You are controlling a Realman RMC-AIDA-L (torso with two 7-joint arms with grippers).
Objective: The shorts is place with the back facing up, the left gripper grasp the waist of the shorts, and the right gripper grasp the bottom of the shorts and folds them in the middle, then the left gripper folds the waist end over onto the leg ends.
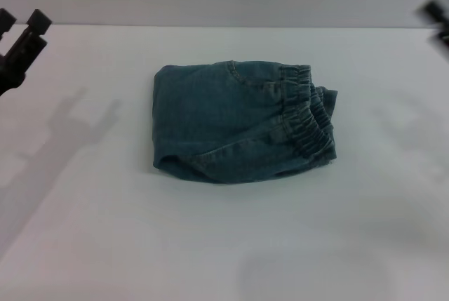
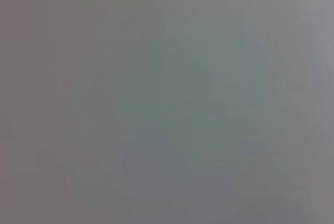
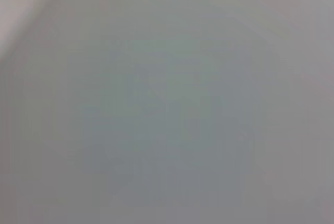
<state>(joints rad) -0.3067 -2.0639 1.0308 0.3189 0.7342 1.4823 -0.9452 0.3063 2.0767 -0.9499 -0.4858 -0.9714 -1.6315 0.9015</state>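
The shorts (image 1: 238, 122) lie in the middle of the head view as a compact, roughly square bundle on the white tabletop (image 1: 105, 245). The waist (image 1: 305, 115), a puckered elastic band, sits on top along the right side of the bundle, so both folds appear done; the leg ends are not visible and are presumably underneath it. No print can be seen.

The left tool (image 1: 19, 31) hangs at the upper left edge of the frame, well apart from the denim, its two black fingers spread with a clear gap between them and nothing held. Its shadow falls on the tabletop below it. The right tool (image 1: 436, 17) shows only as a dark smear at the upper right edge, also well clear of the garment; whether its fingers are spread or closed I cannot tell. Both wrist views show only featureless grey surface.

As for handling, the denim looks soft and limp but fairly thick, so the stacked layers should stay put under their own weight and are not fragile. If the bundle needed adjusting, the gathered waistband offers the best purchase, being bulky and ridged; the smooth folded edge on the left side would likely slide or peel apart layer by layer when pinched.
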